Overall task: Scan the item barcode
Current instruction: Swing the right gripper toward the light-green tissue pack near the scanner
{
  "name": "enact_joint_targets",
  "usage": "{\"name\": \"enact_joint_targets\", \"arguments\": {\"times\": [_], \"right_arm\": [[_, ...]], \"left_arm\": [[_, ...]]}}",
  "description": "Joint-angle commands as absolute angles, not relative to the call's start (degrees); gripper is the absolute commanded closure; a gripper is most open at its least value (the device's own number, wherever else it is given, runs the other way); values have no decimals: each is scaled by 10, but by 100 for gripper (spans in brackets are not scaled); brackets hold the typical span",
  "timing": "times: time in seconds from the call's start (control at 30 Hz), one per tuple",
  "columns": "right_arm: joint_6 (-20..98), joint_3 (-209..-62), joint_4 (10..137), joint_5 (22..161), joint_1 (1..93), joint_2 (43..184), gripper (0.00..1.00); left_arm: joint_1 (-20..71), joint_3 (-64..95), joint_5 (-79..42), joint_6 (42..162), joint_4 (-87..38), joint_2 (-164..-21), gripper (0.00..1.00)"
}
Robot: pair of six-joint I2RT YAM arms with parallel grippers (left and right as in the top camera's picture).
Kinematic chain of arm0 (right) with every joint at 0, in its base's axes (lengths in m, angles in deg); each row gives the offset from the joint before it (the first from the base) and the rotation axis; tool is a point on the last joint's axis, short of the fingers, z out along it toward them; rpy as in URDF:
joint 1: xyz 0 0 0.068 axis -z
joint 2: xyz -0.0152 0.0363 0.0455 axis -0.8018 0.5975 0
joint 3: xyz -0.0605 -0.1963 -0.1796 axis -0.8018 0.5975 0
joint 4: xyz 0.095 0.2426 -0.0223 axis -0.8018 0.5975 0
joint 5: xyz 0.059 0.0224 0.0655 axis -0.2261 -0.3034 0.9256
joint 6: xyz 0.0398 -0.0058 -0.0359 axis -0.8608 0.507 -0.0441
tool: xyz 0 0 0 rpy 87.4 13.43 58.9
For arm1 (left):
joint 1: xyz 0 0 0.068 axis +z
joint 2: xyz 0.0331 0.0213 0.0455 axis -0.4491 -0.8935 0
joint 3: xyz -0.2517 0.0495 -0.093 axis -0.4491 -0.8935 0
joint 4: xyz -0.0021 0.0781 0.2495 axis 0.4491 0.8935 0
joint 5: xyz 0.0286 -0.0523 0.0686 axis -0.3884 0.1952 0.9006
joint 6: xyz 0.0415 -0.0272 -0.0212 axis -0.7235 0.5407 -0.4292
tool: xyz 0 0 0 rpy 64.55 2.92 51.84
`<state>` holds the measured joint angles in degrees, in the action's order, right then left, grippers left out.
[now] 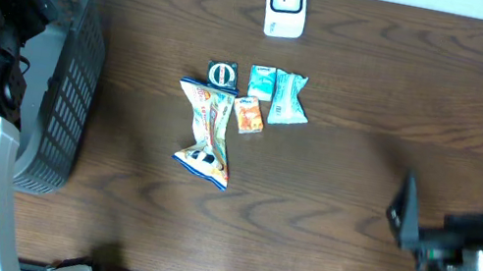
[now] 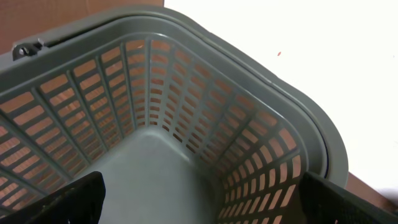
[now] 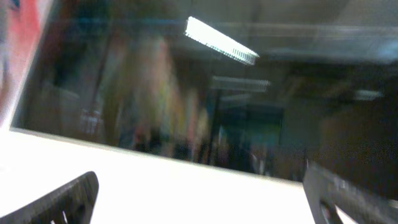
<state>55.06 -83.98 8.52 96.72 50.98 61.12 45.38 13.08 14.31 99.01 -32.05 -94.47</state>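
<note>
The task looks barely begun. No item is held, and nothing is near the white scanner (image 1: 284, 5) at the top centre of the overhead view.

The candidate items lie in a loose cluster in the middle of the wooden surface (image 1: 344, 233):
- a long crumpled snack bag (image 1: 208, 136)
- a black packet (image 1: 223, 75) just above it
- a teal packet (image 1: 262, 80)
- a pale teal packet (image 1: 289, 100)
- a small orange packet (image 1: 249, 116) touching or nearly touching the bag

Left to do, by my reading: choose an item, pick it up, find its barcode and present it to the scanner.

The right end effector (image 1: 455, 211) sits at the lower right of the overhead view, well apart from the cluster. Its jaws are spread wide with nothing between them. The left end effector (image 2: 211, 202) is also wide open and empty. Its wrist view shows it above the inside of the grey basket (image 1: 68, 75) at the left edge, with only the dark fingertips (image 2: 74, 199) in the bottom corners.

No barcode can be made out on any packet from above, and the printing is too small to read. In the overhead view the left end effector is visible over the basket. The right wrist view is badly blurred and aimed away from the surface. It shows only a bright light strip and dim background, so it tells nothing about the items. Which item is meant cannot be told.
</note>
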Motion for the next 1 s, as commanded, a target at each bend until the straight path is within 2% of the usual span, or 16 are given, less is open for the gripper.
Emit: {"name": "enact_joint_targets", "arguments": {"times": [0.0, 0.13, 0.33, 0.43, 0.67, 0.97], "right_arm": [[636, -958, 191, 1078, 506, 741, 1], [636, -1102, 360, 1151, 503, 903, 1], [636, -1295, 617, 1154, 467, 1108, 1], [632, -1348, 691, 1158, 450, 1186, 1], [491, -1354, 732, 1302, 435, 1289, 1], [417, -1354, 714, 1304, 435, 1366, 1]], "left_arm": [[456, 140, 142, 983, -320, -945, 2], [456, 140, 142, 983, -320, -945, 2], [456, 140, 142, 983, -320, -945, 2], [456, 140, 142, 983, -320, -945, 2], [456, 140, 142, 983, -320, -945, 3], [456, 140, 142, 983, -320, -945, 2]]}}
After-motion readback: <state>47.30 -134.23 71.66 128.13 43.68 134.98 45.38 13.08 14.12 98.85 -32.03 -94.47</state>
